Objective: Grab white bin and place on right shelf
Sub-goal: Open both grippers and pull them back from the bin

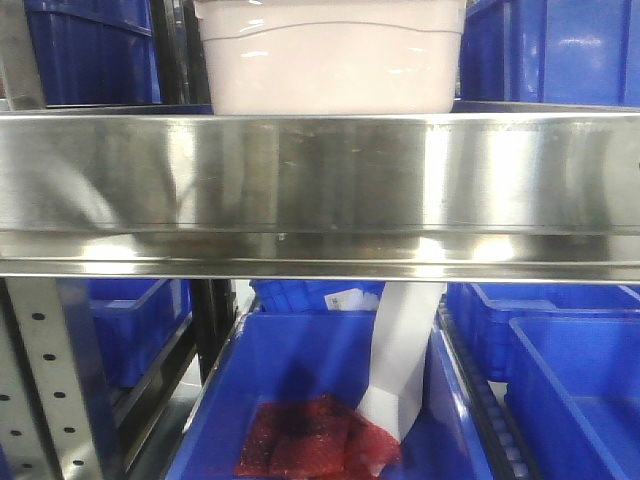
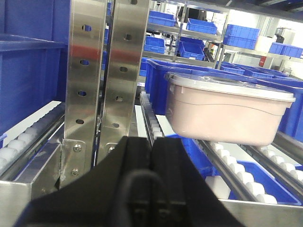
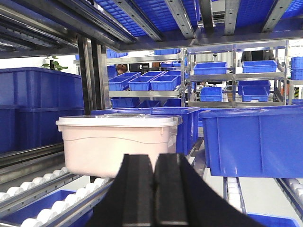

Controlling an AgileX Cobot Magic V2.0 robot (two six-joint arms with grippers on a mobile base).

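Observation:
The white bin (image 1: 330, 60), a pinkish-white tub with a lid, sits on the steel shelf behind its wide reflective front lip (image 1: 320, 190). It also shows in the left wrist view (image 2: 227, 106) and in the right wrist view (image 3: 116, 142), resting on white roller tracks (image 3: 52, 205). My left gripper (image 2: 152, 161) is shut and empty, in front of the shelf and left of the bin. My right gripper (image 3: 154, 177) is shut and empty, just in front of the bin's right end, apart from it.
Blue plastic bins (image 3: 253, 139) stand right of the white bin and on the left (image 1: 90, 50). Perforated steel uprights (image 2: 102, 71) rise left of the bin. Below the shelf, a blue bin (image 1: 300, 400) holds red mesh and a white bag.

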